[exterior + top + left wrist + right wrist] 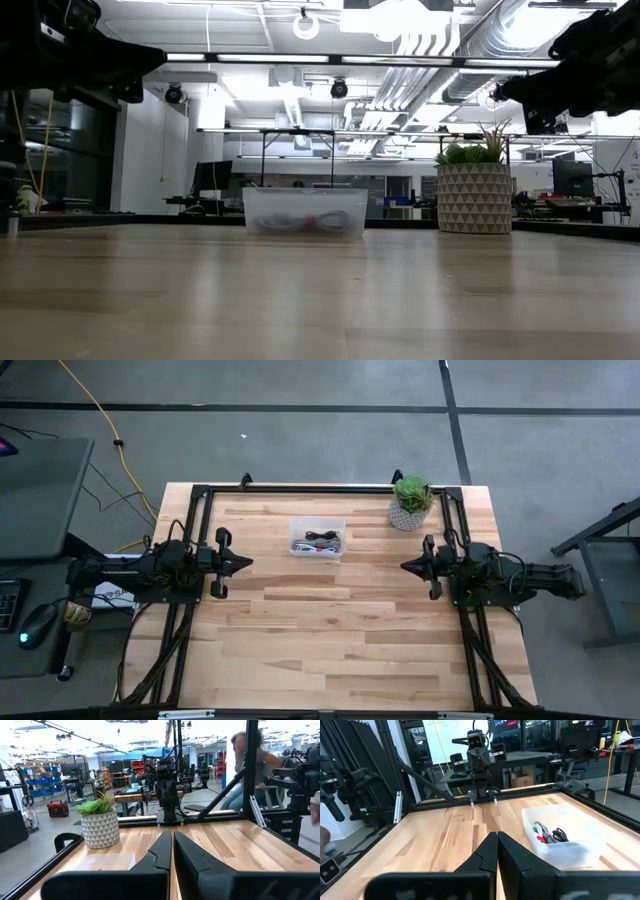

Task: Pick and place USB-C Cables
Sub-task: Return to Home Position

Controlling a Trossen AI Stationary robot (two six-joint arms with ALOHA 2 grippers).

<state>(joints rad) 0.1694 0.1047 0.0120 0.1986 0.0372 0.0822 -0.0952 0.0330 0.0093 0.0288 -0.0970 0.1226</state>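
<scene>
Matte black left arm, matching right arm, looped black cables, left end effector tapered, angular.

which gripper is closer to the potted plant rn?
Right. The right gripper sits close by the potted plant at the table's right side; the left gripper is across the table, beyond the clear bin.

"Where are the USB-C cables lying?"

"They're lying together in the bin, which is sitting on the table toward its back edge, about midway across."

"And the potted plant?"

"It's standing to the bin's right, near the back right corner, apart from the bin."

"The arms?"

"The left gripper is hanging over the table's left side and the right gripper over its right side. They're facing each other, both well apart from the bin."
</scene>
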